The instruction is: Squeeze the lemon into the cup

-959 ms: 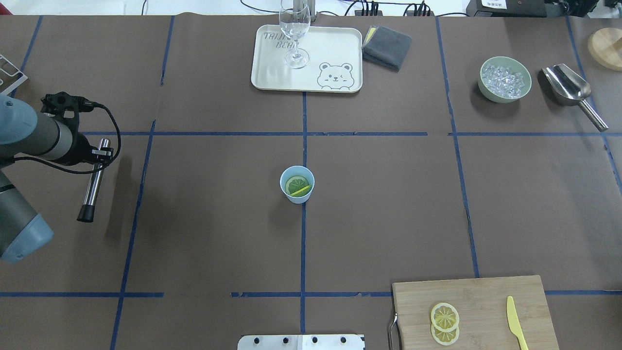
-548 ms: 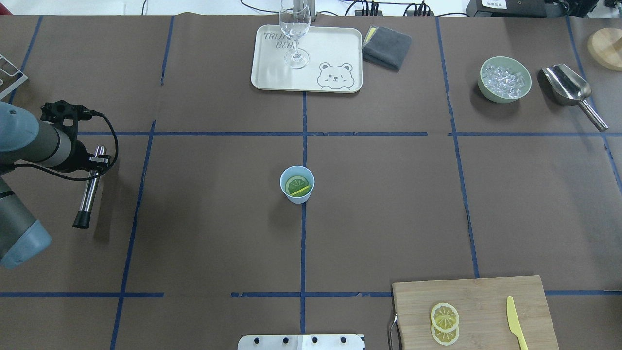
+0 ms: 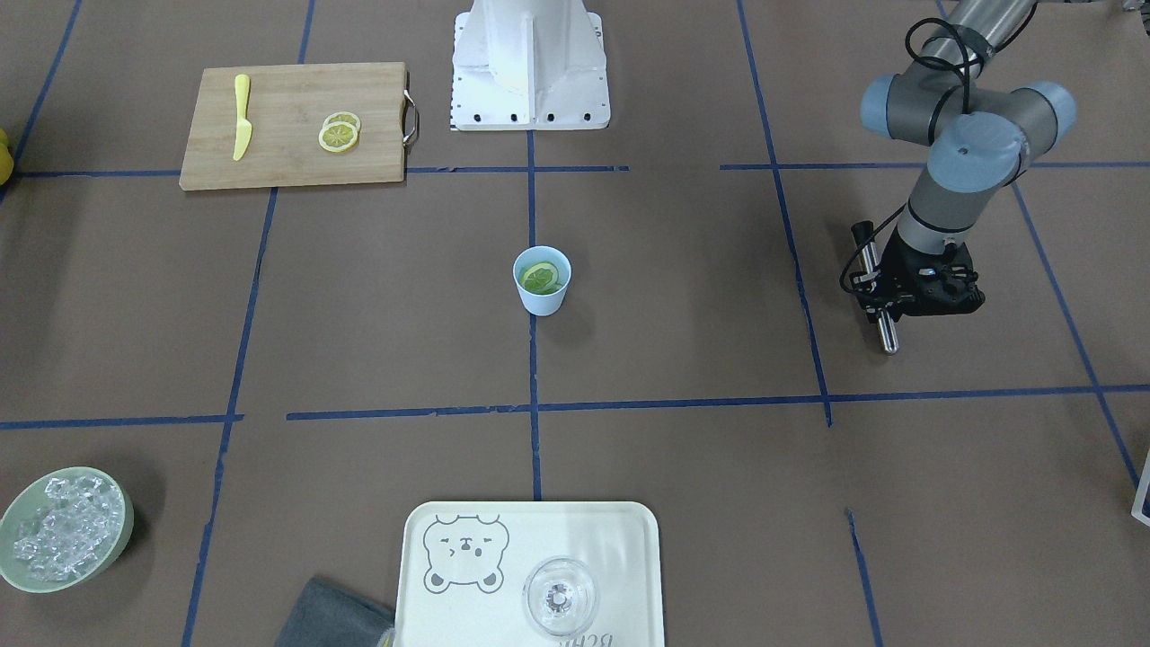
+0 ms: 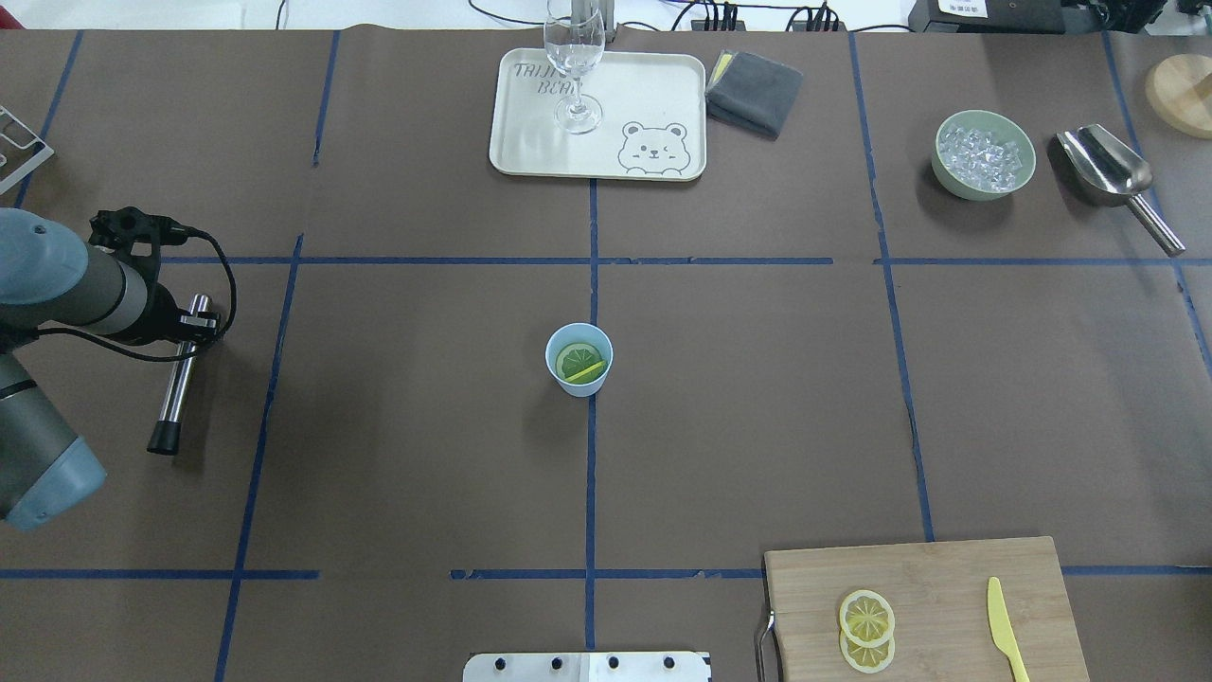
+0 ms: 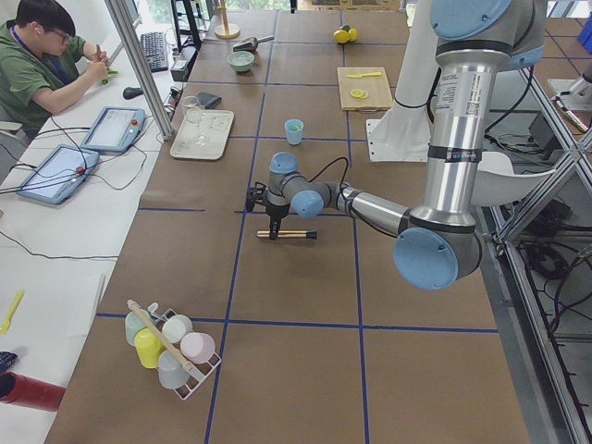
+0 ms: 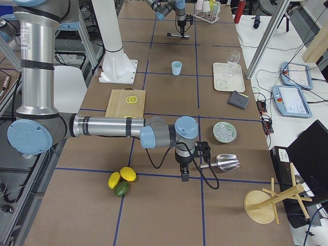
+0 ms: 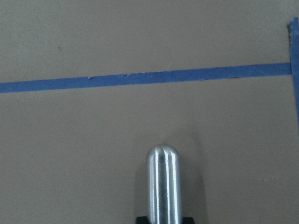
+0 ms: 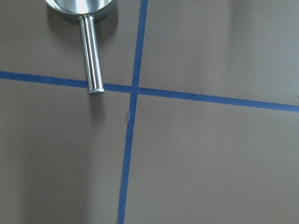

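My left gripper (image 4: 196,322) pinches a steel rod (image 4: 175,388) near its bare end. The rod lies level toward the left edge of the table (image 4: 757,379), black tip pointing to my side. The lemon slice (image 4: 579,362) leans inside the light-blue cup (image 4: 580,389) at the table's middle. Two more slices (image 4: 866,618) overlap on the cutting board (image 4: 947,578) at the near right corner. My right gripper (image 6: 184,174) hangs beside the metal scoop (image 6: 225,163); I cannot tell whether its fingers are spread.
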